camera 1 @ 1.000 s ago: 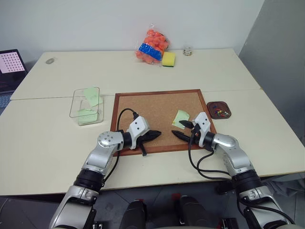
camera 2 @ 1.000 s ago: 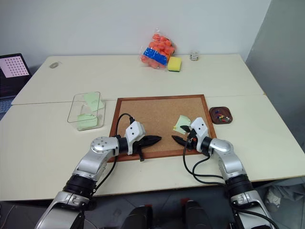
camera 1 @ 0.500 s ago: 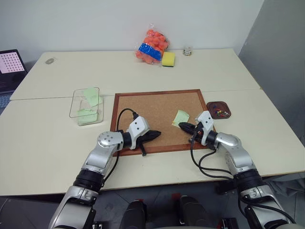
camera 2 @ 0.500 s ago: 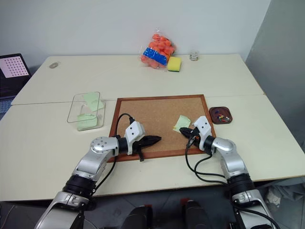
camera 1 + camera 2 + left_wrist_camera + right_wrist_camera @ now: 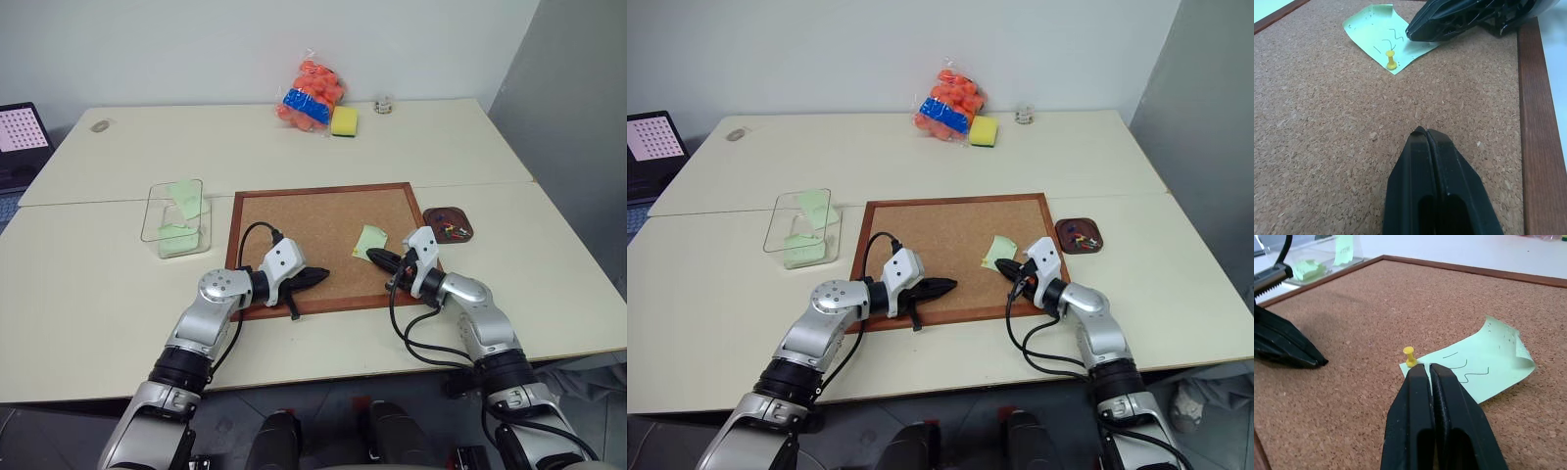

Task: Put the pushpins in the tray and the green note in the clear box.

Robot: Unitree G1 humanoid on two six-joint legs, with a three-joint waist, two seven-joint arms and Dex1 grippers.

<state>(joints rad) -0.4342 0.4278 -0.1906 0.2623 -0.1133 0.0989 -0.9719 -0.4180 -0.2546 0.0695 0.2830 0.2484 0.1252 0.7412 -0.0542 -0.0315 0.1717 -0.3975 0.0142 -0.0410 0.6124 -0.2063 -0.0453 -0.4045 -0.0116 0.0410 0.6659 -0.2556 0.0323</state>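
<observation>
- We see the corkboard (image 5: 318, 235) lying under both tools.
- Far beyond them: orange bag (image 5: 312, 94), yellow sponge (image 5: 345, 120), small jar (image 5: 386, 104).
- Laptop (image 5: 22, 137) far left.

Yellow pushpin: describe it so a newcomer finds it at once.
Find the wood-framed corkboard at the middle of the table, then the green note near its right edge. The yellow pushpin stands in that note's corner, just ahead of the shut right gripper; the other pins lie in the brown tray.
</observation>
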